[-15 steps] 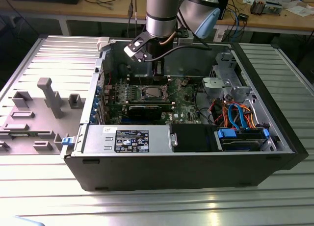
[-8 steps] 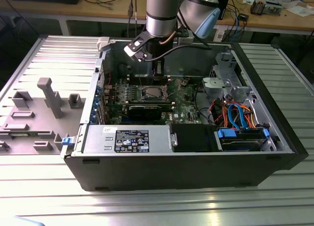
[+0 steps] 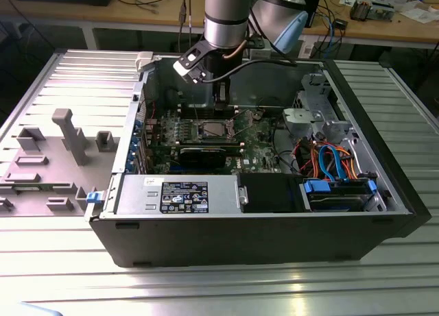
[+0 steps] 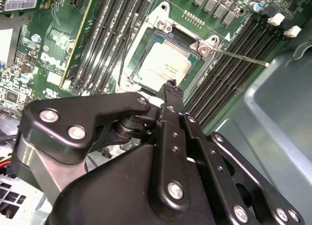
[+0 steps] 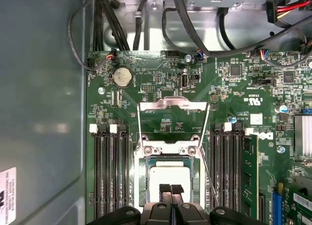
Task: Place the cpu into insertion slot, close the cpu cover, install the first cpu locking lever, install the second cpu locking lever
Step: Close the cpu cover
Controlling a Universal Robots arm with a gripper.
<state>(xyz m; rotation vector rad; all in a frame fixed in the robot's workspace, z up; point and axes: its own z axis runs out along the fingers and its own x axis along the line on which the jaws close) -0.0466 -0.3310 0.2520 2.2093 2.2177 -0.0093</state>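
The black two-finger gripper (image 5: pixel 171 188) has its fingertips (image 5: pixel 165 188) pressed together w/ nothing between them. They sit directly over the cpu (image 5: pixel 168 173), a small flat square chip w/ a silvery-grey metal top. The chip lies flat inside the insertion slot (image 5: pixel 196 172), a small square socket w/ dark inner edge and silvery rim on the green circuit board (image 5: pixel 161 83), so the seating step looks done. Whether the tips touch the chip's top or hover just above it is hard to say.

Key relation: the cpu cover (image 5: pixel 173 104), a thin silvery square metal frame w/ cut-out middle, is swung open off the socket. Its hinge is at the slot edge farthest from the fingers, so the cover lies straight ahead of the tips, beyond the chip, not beside them. The thin wire locking levers (image 5: pixel 204 125) run approx parallel to that same line, one to each side of the fingers, and look unlatched. Long black memory slots (image 5: pixel 109 176) flank the socket on both sides.
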